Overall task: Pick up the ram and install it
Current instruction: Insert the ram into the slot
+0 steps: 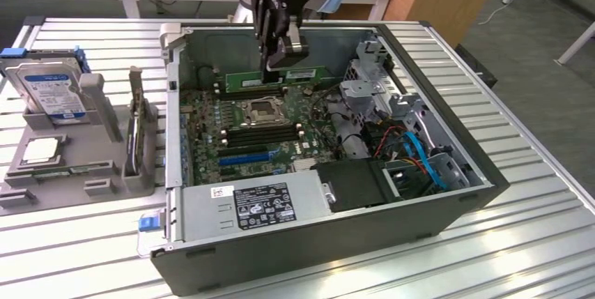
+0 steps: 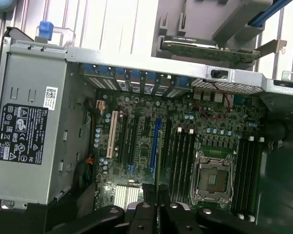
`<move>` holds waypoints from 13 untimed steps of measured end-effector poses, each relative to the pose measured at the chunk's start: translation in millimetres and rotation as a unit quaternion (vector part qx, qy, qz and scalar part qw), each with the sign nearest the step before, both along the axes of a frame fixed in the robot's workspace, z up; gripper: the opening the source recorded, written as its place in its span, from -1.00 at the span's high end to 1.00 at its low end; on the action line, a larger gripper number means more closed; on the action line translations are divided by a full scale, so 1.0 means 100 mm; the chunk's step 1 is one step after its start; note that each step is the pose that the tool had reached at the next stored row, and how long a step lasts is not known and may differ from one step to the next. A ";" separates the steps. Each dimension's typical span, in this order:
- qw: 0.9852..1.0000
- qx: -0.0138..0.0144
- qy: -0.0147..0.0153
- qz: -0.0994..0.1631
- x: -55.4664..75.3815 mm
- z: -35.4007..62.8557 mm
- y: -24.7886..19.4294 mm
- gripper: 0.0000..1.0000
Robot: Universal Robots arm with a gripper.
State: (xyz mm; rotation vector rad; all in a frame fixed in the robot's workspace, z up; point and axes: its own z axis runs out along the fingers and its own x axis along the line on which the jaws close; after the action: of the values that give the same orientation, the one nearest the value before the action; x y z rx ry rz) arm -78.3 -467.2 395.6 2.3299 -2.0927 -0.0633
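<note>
The ram (image 1: 302, 74) is a long green stick. It hangs level and on edge inside the open computer case (image 1: 325, 243), over the near side of the motherboard (image 1: 209, 114). My gripper (image 1: 276, 67) comes down from above and is shut on the stick near its middle. The ram is well above the board, on the near side of the processor socket (image 1: 262, 111). In the wrist view the dark fingers (image 2: 136, 217) close together over the board, between the socket (image 2: 212, 178) and the blue slot (image 2: 156, 141).
To the exterior view's left, a grey holder (image 1: 102, 173) carries a blue-labelled hard drive (image 1: 51, 90) and a square silver processor chip (image 1: 42, 149). The power supply (image 1: 256, 201) fills the case's near corner; cables and drive cages (image 1: 409, 152) crowd its right side.
</note>
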 end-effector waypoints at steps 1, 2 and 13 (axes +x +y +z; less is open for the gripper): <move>1.000 0.000 0.000 0.000 0.00 0.000 0.000 0.73; 1.000 0.000 0.000 0.000 0.00 0.000 0.000 0.73; 1.000 -0.002 0.000 -0.001 0.00 -0.015 0.108 0.73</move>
State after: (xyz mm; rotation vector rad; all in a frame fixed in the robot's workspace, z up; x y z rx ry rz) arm -78.1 -456.4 394.1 2.3250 -2.0938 -0.0590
